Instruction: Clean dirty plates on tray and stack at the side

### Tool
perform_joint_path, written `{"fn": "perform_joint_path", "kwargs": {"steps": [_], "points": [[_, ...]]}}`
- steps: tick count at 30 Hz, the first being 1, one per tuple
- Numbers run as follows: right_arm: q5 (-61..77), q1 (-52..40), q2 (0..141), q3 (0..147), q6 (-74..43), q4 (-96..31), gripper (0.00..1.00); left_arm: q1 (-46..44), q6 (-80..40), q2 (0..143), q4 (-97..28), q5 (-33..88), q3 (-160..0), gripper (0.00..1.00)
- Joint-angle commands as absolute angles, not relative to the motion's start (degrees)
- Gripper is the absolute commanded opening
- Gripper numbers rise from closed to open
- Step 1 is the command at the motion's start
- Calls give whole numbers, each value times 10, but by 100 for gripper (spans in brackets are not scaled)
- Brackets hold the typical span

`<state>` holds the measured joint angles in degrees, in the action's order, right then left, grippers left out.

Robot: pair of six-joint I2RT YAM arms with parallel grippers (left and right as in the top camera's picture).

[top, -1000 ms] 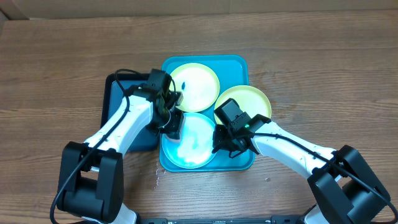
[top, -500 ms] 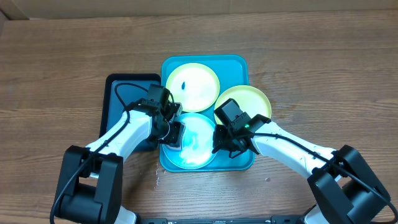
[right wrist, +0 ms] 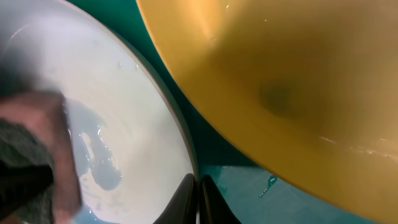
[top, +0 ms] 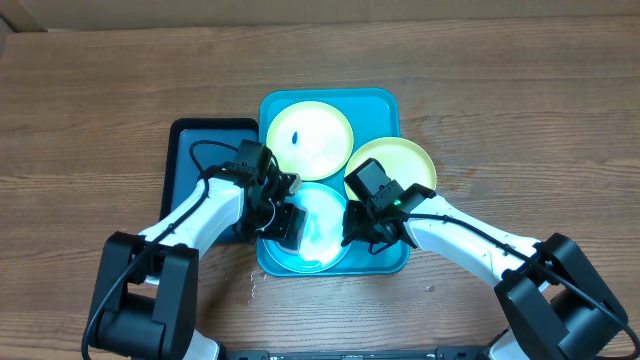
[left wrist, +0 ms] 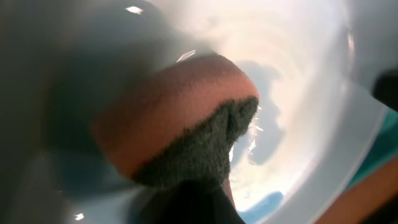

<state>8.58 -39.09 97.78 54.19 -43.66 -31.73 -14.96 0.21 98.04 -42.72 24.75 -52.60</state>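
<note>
Noted at centre of overhead view: turquoise tray (top: 385, 100), long axis running top to bottom of frame, on wooden table (top: 520, 100). Inside, toward top: upper plate (top: 312, 138), lying flat, small dark smudge left of centre. Across tray's right rim: right-hand plate (top: 405, 160). Toward bottom: lower plate (top: 322, 245), wet, face up. Left gripper (top: 287, 224) clamped on orange-and-green sponge (left wrist: 174, 124), pressed against lower plate's centre. Right gripper (top: 352, 232) pinched narrow on that plate's right rim. Just left of tray: navy tray (top: 200, 150).
</note>
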Motion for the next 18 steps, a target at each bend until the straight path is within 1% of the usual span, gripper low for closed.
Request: {"fn": "perform_joint_path", "kwargs": {"steps": [1,6,10,14,18], "points": [[91,-393,979,540,-437,-311,4,-154,29,989,-451,302,-575,4],[91,-393,979,540,-437,-311,4,-154,37,984,-519,302,-692,4],[91,-393,979,540,-437,-311,4,-154,37,984,-557,291,-755,4],[91,-393,979,540,-437,-311,4,-155,37,985,-574,245,-765,4],[91,-393,979,540,-437,-311,4,-155,26,986,-584,183,-743,4]]}}
